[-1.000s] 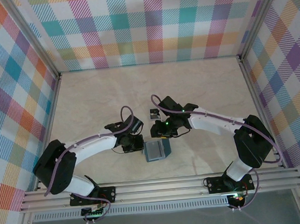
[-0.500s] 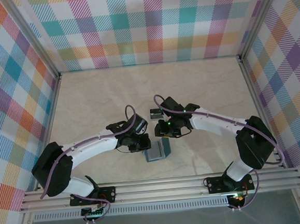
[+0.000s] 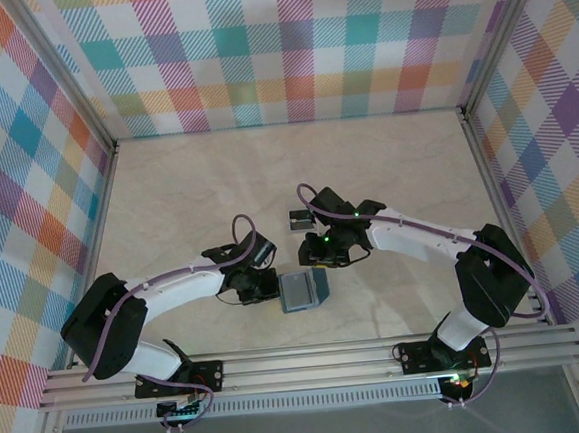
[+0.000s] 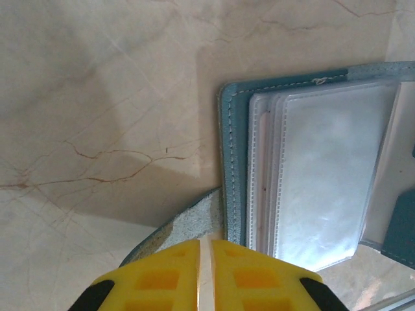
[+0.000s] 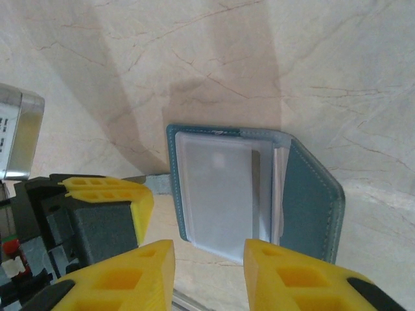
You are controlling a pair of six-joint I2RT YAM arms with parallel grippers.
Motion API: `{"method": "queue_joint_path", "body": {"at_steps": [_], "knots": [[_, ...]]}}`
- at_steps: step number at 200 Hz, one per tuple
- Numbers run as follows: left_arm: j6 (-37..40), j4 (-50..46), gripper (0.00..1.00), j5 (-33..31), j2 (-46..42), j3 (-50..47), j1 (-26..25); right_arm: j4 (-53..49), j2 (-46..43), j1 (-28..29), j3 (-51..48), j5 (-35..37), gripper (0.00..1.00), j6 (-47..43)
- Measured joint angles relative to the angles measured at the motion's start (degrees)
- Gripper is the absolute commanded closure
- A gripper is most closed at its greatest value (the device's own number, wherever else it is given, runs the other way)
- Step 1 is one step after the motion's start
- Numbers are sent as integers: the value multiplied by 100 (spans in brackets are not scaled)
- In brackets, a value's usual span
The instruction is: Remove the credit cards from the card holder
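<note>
The teal card holder lies open on the marble table between my two arms. Its clear plastic sleeves look pale and glossy; the credit cards are hidden. My left gripper is shut, its yellow tips right over the holder's grey-blue side tab at the holder's left edge. Whether it pinches the tab I cannot tell. My right gripper hangs open above the sleeves, nothing between its fingers. The teal cover stands tilted up on the right. From above, the left gripper and right gripper flank the holder.
Plaid walls close the table on three sides, and an aluminium rail runs along the near edge. A small grey rectangle sits beside the right wrist. A silver box shows left of the left gripper's finger.
The left arm pushed toward the holder, then settled slightly back and lower at its left edge. The holder and the right arm barely moved.
</note>
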Motion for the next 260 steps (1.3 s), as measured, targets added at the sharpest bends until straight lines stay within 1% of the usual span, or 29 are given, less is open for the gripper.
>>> {"method": "queue_joint_path", "body": {"at_steps": [17,39,69,92,112,159,217,260], "knots": [[2,13,86,-17,0,0,20,-85,0,57,72,-79,66,0],[11,109,82,-42,0,-20,79,-122,87,170,269,-192,66,-7],[20,181,80,-57,2,-92,190,-125,315,310,503,-278,67,-20],[22,286,81,-57,39,-107,223,-140,461,374,527,-295,67,-17],[22,345,85,-48,155,-114,227,-175,570,400,527,-297,68,-2],[22,564,89,-37,238,-260,234,-254,916,527,761,-293,76,68],[22,811,90,61,201,-391,264,-188,1504,745,868,-302,82,214],[28,857,90,107,184,-426,267,-57,1790,774,863,-328,79,302]]}}
